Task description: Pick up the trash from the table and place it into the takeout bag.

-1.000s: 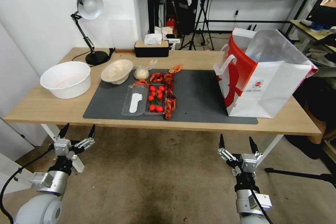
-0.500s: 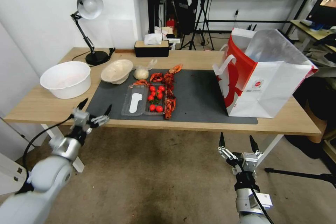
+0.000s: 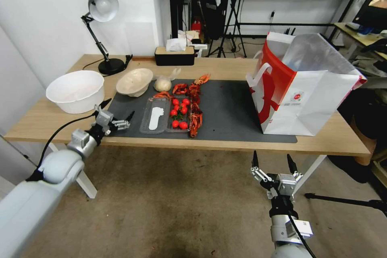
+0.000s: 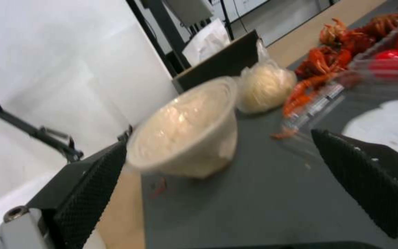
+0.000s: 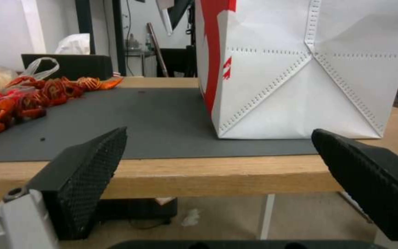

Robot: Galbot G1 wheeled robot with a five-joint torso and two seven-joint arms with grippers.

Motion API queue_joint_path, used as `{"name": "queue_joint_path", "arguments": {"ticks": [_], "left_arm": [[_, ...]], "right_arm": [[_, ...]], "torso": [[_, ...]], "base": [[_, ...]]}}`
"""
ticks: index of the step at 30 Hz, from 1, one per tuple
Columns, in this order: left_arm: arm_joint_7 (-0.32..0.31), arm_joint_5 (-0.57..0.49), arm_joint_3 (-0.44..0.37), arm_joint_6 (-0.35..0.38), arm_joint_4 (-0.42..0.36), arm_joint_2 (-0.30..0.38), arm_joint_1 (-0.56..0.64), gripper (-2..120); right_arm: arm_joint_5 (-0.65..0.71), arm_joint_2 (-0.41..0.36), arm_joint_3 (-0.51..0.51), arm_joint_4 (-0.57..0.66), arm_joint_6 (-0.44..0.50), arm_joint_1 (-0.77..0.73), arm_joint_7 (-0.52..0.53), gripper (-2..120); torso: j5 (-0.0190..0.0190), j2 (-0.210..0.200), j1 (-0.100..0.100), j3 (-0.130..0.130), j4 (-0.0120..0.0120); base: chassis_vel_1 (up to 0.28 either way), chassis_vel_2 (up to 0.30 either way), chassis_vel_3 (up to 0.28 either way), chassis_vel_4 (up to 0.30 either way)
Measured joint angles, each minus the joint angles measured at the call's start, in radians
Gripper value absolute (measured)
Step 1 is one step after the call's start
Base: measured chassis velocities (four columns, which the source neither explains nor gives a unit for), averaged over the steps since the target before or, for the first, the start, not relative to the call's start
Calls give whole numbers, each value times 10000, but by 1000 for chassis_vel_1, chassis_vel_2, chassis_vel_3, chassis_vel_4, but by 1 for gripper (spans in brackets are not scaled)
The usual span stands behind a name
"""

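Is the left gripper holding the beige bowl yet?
No. In the head view the left gripper hangs open over the table's near edge, short of the beige bowl, which sits untouched on the mat.

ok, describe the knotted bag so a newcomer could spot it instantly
On the dark grey mat, look at its far left corner. The knotted bag sits there between the beige bowl and the red crayfish shells: clear plastic around a pale lump.
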Motion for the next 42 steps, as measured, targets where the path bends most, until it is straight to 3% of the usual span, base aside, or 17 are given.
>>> {"name": "queue_joint_path", "arguments": {"ticks": [7,18,24,28,30,32,42], "left_arm": [[14,166,1140,-103,810,47,-1467,100],[12,225,2547,-66,1647,-19,-2705,100],[22,262,2915,-56,2007,-66,-3120,99],[25,267,3305,-57,2358,-77,-3544,93],[116,269,3760,-60,2899,-83,-4110,79],[145,270,3807,-60,2954,-83,-4166,77],[402,276,4226,-64,3296,59,-4574,43]], "right_arm": [[-35,52,22,-2,-13,2,-1,100],[-41,90,86,0,-18,-4,5,100],[-41,97,97,-12,-19,0,15,100],[-41,103,114,-43,-16,11,23,100],[-32,110,132,-55,-7,25,33,100],[-31,111,134,-59,-7,25,35,100],[-27,165,141,-135,13,46,39,100]], "torso": [[-1,0,0,0,0],[0,0,-1,-1,-1],[0,0,-2,-1,1],[1,0,-3,-1,0],[0,-1,-2,-1,0],[0,0,-2,0,0],[-1,0,-2,-1,0]], "base": [[0,0,0,0],[0,0,0,0],[0,0,0,0],[0,0,0,0],[0,0,0,0],[0,0,0,0],[0,0,0,0]]}}
